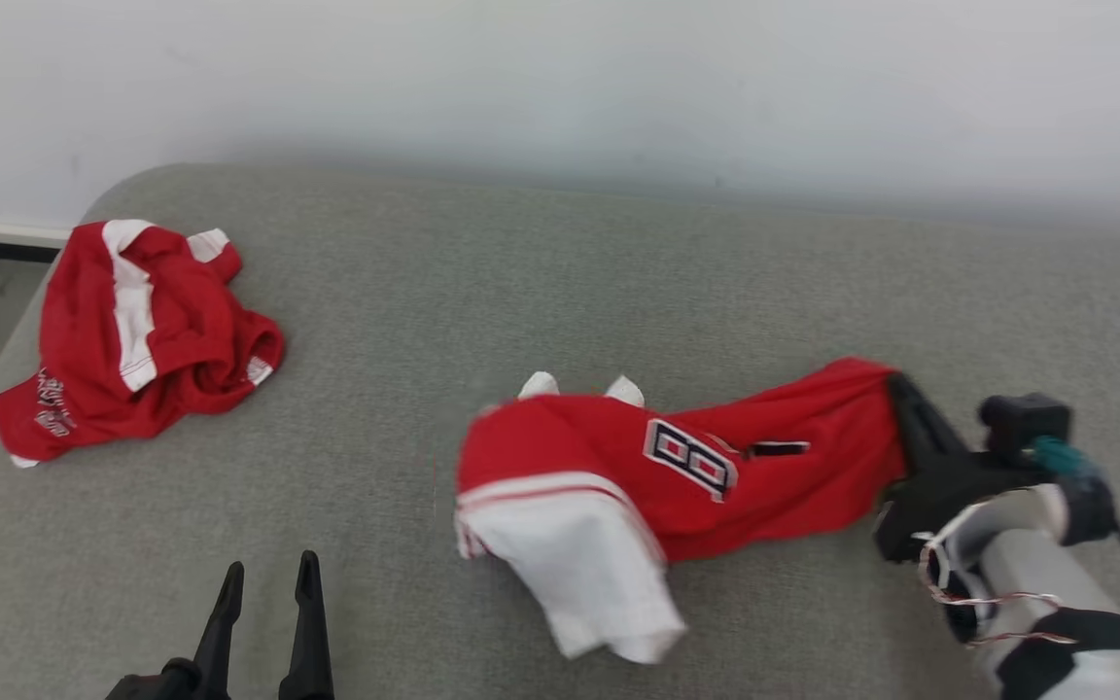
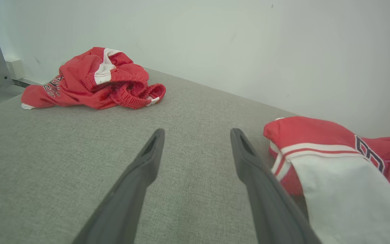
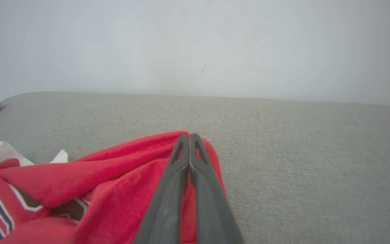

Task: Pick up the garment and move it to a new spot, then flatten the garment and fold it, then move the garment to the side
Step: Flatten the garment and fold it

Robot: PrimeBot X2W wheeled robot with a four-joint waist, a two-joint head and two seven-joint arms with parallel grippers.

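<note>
Red-and-white knit jersey garment (image 1: 677,467) with a stitched number patch lies rumpled on the grey coarse-woven cushion surface (image 1: 521,272), right of centre in head view. Right gripper (image 3: 189,136): fingers pressed together, pinching the garment's red right-hand edge. Left gripper (image 2: 197,132): fingers spread wide, holding nothing. Garment's long axis runs left–right, white panel end toward the left gripper. Second crumpled red-white cloth (image 1: 132,331) lies far left, well apart

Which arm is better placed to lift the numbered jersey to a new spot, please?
Right. The right gripper is shut on the jersey at its red edge, while the left gripper stands open over bare cushion, apart from the jersey.
</note>
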